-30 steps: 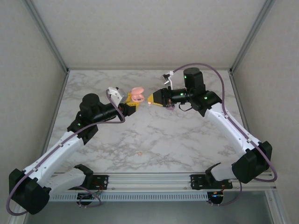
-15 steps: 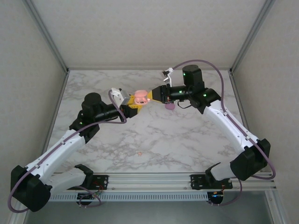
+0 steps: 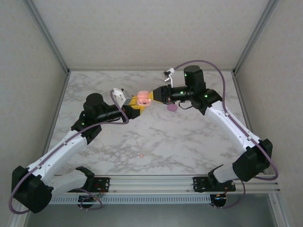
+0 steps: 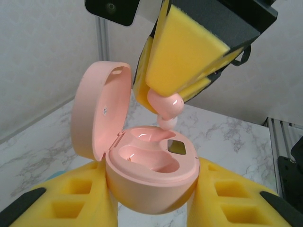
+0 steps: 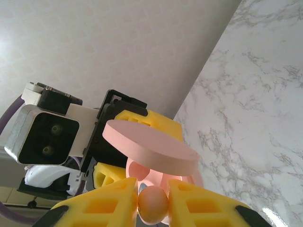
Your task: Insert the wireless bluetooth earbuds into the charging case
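The open pink charging case [image 4: 151,172] is being grasped at its base by the left gripper [image 3: 134,107], clenched on both sides. The case is being held above the desk [image 3: 189,142], with its lid [image 4: 97,106] tipped up. An orange-pink earbud [image 4: 165,105] is being pinched between the foam pads of the right gripper [image 3: 154,97], just above the case's wells; contact cannot be judged. A small purple object [image 3: 172,108] is being observed on the desk under the right gripper.
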Motion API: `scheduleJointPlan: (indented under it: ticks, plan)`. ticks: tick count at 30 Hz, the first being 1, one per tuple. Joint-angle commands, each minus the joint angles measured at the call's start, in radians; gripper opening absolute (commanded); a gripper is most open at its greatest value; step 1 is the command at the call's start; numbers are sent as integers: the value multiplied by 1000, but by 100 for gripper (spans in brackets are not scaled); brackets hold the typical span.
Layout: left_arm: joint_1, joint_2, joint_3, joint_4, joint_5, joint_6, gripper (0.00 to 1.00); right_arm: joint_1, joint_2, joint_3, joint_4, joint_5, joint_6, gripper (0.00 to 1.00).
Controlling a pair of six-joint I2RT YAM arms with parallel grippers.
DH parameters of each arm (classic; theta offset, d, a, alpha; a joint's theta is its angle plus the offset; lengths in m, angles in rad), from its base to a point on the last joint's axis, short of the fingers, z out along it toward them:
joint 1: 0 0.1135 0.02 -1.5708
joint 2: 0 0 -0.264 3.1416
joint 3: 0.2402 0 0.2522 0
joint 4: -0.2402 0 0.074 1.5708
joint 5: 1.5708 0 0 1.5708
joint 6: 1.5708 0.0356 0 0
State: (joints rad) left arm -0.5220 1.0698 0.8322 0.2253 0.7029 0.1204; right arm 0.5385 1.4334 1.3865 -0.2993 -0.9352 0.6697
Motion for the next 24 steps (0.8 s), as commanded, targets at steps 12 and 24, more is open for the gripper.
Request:
scheduleJointPlan:
  ticks: [12,24]
  plan:
    - [-12,6,45,59,38,-37,22,19,22,30,32,32,-3,23]
    - [-16,11,53,43,38,-27,22,22,16,27,80,42,34,23]
